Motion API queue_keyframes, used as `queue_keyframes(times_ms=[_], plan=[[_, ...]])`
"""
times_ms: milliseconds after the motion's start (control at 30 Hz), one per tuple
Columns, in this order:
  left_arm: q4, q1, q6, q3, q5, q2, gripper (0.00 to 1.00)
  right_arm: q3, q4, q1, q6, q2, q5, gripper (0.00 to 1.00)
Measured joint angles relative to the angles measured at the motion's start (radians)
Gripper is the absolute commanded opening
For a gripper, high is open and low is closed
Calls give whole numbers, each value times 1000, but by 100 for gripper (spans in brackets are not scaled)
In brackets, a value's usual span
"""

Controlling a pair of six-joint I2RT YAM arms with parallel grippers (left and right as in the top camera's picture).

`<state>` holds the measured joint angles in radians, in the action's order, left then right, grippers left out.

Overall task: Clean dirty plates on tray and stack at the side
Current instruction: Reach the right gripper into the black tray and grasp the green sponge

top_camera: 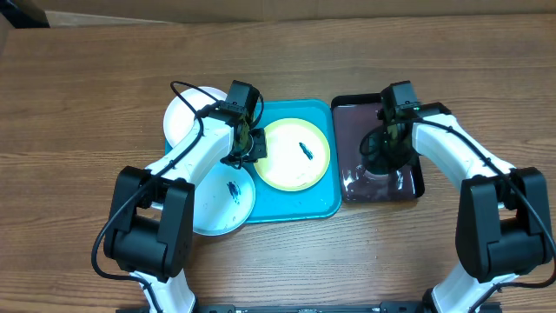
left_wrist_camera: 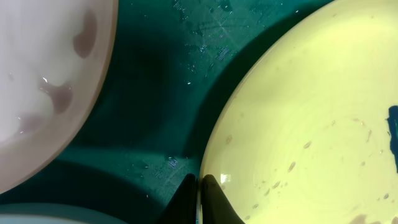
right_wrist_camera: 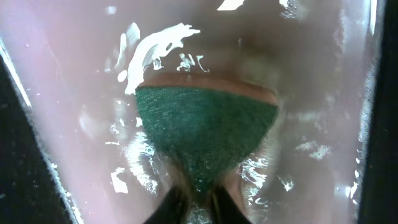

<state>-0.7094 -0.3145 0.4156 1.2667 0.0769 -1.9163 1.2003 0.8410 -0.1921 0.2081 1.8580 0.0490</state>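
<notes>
The yellow-green rimmed plate (top_camera: 296, 154) lies on the turquoise tray (top_camera: 321, 202) with a dark blue smear at its middle. My left gripper (top_camera: 253, 146) is shut on this plate's left rim; the left wrist view shows the fingers (left_wrist_camera: 199, 186) pinching the yellow plate's edge (left_wrist_camera: 298, 124). The white plate (top_camera: 184, 117) sits at the tray's far left. The pale blue plate (top_camera: 221, 196), with a blue smear, lies at the tray's near left edge. My right gripper (top_camera: 388, 139) is shut on a green sponge (right_wrist_camera: 205, 134) over the wet black tray (top_camera: 347, 117).
The black tray (right_wrist_camera: 74, 93) holds shiny water and stands right of the turquoise tray. Bare wooden table (top_camera: 87, 104) lies all around. A cardboard edge (top_camera: 261, 9) runs along the back.
</notes>
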Motion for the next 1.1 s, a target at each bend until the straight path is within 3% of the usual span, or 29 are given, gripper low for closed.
queue_keyframes(times_ms=[67, 133, 567, 1100], plan=[[0, 0, 0, 0, 0, 0, 7, 0, -11, -12, 5, 0, -1, 65], [0, 0, 0, 0, 0, 0, 8, 0, -22, -20, 3, 0, -1, 70], [0, 0, 0, 0, 0, 0, 8, 0, -145, -26, 1, 0, -91, 65], [0, 0, 0, 0, 0, 0, 9, 0, -148, -26, 1, 0, -106, 62]])
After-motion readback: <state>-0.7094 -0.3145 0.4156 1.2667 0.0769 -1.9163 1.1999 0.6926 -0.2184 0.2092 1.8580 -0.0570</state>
